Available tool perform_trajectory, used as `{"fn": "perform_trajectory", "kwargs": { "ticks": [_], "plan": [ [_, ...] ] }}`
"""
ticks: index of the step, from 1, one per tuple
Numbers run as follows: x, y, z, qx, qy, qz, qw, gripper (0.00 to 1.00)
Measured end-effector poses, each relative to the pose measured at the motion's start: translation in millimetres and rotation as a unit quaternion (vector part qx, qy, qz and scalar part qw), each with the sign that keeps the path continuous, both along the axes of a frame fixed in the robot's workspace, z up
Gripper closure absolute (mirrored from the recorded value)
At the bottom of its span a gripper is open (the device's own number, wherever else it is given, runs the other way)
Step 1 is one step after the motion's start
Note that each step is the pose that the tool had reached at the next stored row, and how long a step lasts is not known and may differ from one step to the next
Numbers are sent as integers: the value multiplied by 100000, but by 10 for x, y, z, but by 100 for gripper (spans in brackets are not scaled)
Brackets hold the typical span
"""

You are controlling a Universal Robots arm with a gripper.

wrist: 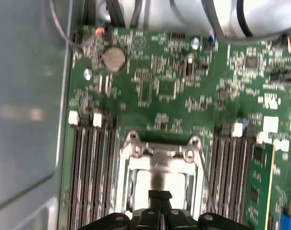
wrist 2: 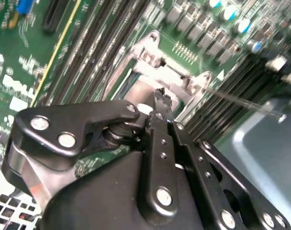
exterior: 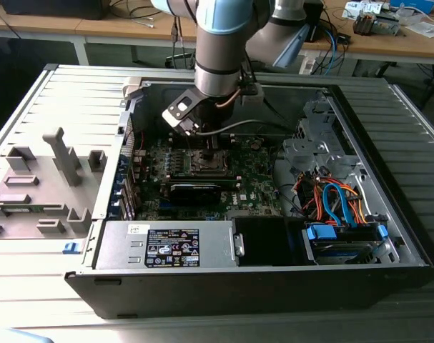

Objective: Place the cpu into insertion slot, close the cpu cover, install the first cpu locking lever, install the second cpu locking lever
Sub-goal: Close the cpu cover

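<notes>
While the arm stands plunged into the open computer case (exterior: 388, 236), the gripper (wrist: 159, 196) sits right over the socket, its two black fingertips (wrist 2: 159, 97) pressed together with no gap showing between them. Directly beneath those tips, there's the cpu (wrist: 159, 181), its pale metal top catching the light, lying inside the insertion slot (exterior: 201, 164). Are the tips touching the chip? Can't tell from here, but they are right at it.

Just past the tips, the cpu cover (wrist: 160, 154) frames the chip, its silvery hinge end with two screws sitting on the far edge of the socket. Whether that frame is pressed fully flat, I cannot tell. Off to one side of the claw, a thin wire locking lever (wrist 2: 241, 101) angles out and away from the socket, standing clear of the frame.

Flanking the claw on both sides, long dark memory slots (wrist: 90, 163) run in parallel rows. Further out on the green board (wrist: 159, 91), a round coin battery (wrist: 114, 58) sits near the case wall.

Pulling back to the exterior view, well away from the claw: a grey power supply (exterior: 166, 246) lies along the near edge of the case, and a tangle of orange and blue cables (exterior: 338, 200) fills the drive corner toward the exterior view's right.
</notes>
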State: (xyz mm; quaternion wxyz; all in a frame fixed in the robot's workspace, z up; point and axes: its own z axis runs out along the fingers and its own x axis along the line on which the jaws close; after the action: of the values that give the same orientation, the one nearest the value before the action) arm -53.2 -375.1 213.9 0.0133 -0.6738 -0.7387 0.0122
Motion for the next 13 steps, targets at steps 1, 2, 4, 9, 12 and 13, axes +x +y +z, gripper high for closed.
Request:
{"fn": "perform_trajectory", "kwargs": {
  "ticks": [1,2,4,9,12,13],
  "plan": [
    [32,-1,5,45,83,18,100000,89],
    [66,0,14,169,159,11,100000,89],
    [104,0,54,460,220,35,99999,89],
    [119,0,252,675,234,26,99997,89],
    [120,0,397,723,237,38,99997,89],
    [120,0,438,759,240,37,99997,89]
  ]
}}
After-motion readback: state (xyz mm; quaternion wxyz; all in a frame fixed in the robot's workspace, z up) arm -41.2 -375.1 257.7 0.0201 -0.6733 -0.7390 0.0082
